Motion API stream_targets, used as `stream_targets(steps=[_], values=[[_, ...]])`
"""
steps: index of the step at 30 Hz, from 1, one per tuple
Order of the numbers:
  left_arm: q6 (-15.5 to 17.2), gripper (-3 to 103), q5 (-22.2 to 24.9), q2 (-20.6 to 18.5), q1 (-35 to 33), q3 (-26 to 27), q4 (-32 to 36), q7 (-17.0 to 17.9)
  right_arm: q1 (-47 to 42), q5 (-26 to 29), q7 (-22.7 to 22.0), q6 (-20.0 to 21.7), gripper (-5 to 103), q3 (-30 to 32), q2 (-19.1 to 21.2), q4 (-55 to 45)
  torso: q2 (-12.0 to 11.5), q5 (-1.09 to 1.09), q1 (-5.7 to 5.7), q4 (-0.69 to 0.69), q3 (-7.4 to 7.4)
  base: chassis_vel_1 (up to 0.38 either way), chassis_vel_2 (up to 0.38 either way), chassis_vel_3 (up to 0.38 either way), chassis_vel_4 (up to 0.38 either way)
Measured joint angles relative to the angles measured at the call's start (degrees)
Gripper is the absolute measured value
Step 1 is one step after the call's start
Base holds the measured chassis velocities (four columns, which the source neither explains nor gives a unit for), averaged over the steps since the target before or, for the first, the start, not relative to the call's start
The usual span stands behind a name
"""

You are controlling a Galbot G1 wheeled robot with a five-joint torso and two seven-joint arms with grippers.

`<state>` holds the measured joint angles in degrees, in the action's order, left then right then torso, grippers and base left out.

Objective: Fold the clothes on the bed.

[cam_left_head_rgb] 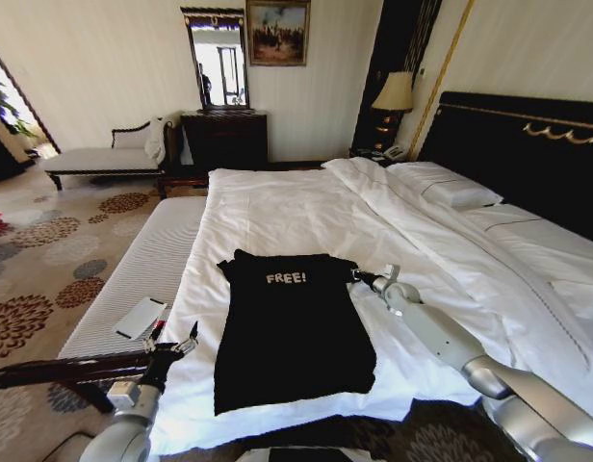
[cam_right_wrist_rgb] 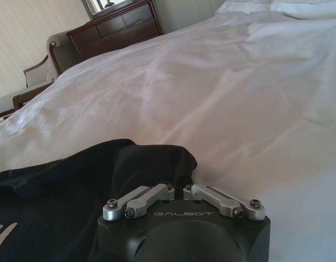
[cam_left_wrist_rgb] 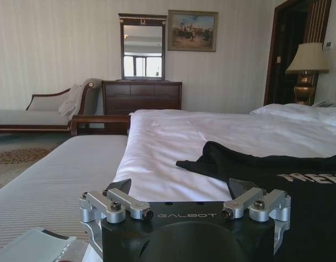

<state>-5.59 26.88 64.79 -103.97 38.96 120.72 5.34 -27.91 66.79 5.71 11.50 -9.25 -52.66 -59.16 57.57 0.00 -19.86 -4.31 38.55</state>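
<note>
1. The right gripper (cam_left_head_rgb: 360,277) is pinched closed on the right sleeve of the black T-shirt (cam_left_head_rgb: 292,327).
2. The left gripper (cam_left_head_rgb: 173,345) is held wide open, with nothing in it, left of the shirt.
3. The shirt is laid flat on the bed (cam_left_head_rgb: 277,207), collar far, hem near.

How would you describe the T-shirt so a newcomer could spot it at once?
Start at the bed with its white duvet. Near the foot end, the T-shirt lies flat between the two end effectors, its sides not yet folded in. It is the only black item on the white bedding, with white "FREE!" lettering on its chest.
</note>
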Motion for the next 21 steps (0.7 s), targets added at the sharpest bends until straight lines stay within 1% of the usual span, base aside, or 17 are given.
stream_targets(steps=[4, 9, 11, 14, 17, 18, 21], values=[[-0.1, 100, 0.0, 0.4, -0.4, 0.1, 0.0, 0.0, -0.5, -0.2, -0.1, 0.0, 2, 0.1, 0.4, -1.2, 0.0, 0.00, 0.00, 0.00, 0.00, 0.000, 0.000, 0.000, 0.000], [-0.4, 100, 0.0, 0.7, -0.9, 0.6, 0.0, -0.3, -1.4, -1.7, -0.7, -0.2, 2, 0.6, 1.5, -4.7, 0.0, 0.00, 0.00, 0.00, 0.00, 0.000, 0.000, 0.000, 0.000], [-0.5, 100, 0.1, 0.7, -0.9, 0.8, 0.0, -0.4, -2.0, -3.6, -1.2, -0.4, 2, 0.6, 2.6, -8.9, 0.0, 0.00, 0.00, -0.01, 0.00, 0.000, 0.000, 0.000, 0.000], [-0.5, 100, 0.2, 0.7, -0.7, 0.8, 0.1, -0.4, -2.1, -4.3, -2.1, -0.2, 2, 0.0, 3.7, -12.6, 0.0, -0.01, 0.00, 0.00, 0.00, 0.000, 0.000, 0.000, 0.000], [-0.5, 100, 0.2, 0.8, -0.7, 0.5, 0.3, -0.4, -1.1, -2.9, -4.5, 1.1, 2, -1.8, 4.5, -17.6, 0.0, -0.01, 0.00, -0.01, 0.00, 0.000, 0.000, 0.000, 0.000], [-0.5, 100, 0.2, 0.8, -0.7, 0.5, 0.3, -0.4, -1.1, -2.9, -4.5, 1.1, 2, -1.8, 4.5, -17.6, 0.0, -0.01, 0.00, -0.01, 0.00, 0.000, 0.000, 0.000, 0.000], [-0.5, 100, 0.2, 0.9, -1.0, 0.7, 0.4, -0.4, 0.2, -0.6, -7.0, 2.5, 2, -3.5, 4.1, -20.7, 0.0, -0.01, 0.00, 0.00, 0.00, 0.000, 0.000, 0.000, 0.000]])
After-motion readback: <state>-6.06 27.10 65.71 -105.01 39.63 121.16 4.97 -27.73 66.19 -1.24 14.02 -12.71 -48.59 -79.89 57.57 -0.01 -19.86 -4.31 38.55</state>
